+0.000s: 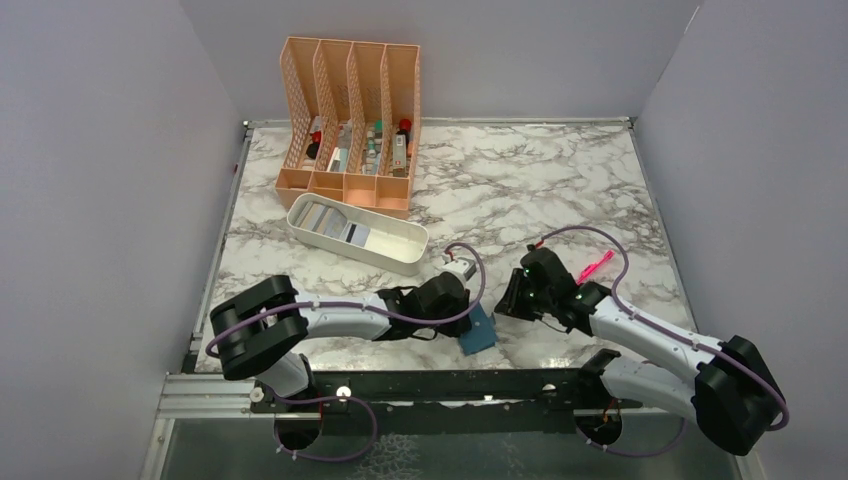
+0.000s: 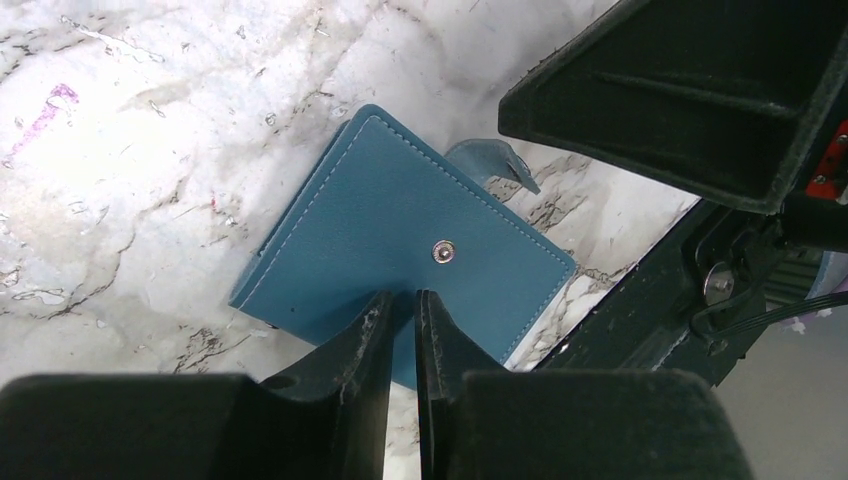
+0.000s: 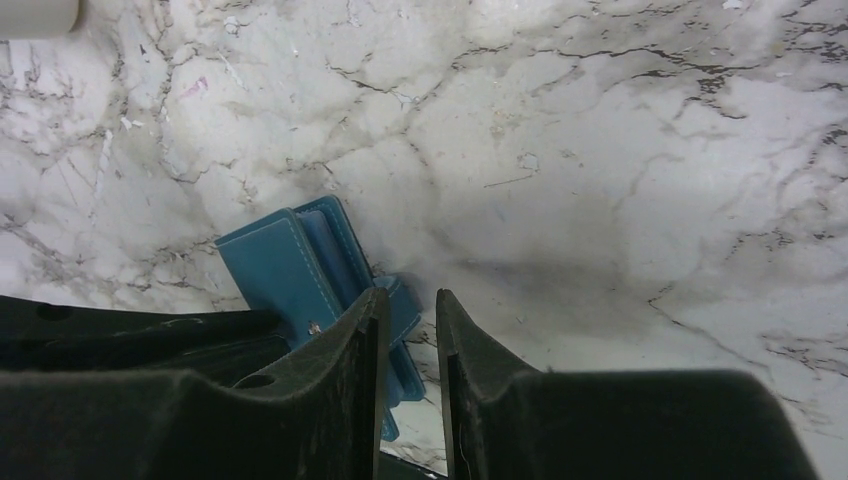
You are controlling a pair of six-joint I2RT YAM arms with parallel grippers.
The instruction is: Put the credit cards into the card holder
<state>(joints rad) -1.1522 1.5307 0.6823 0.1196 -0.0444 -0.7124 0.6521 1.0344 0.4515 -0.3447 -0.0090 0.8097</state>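
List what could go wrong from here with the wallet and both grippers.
1. The card holder lies close to the near edge of the table. A nudge from the left gripper might slide it off.
2. The right gripper hangs right beside the left one over the holder, so the two may collide.
3. The holder looks folded, with its broad face under the left fingertips. A pinch there could slip.

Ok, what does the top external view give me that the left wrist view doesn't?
Top external only: the peach mesh organizer and the white tray holding credit cards. Left wrist only: the metal snap button, the white stitching and the loose strap tab. Both: the teal card holder lying on the marble table.
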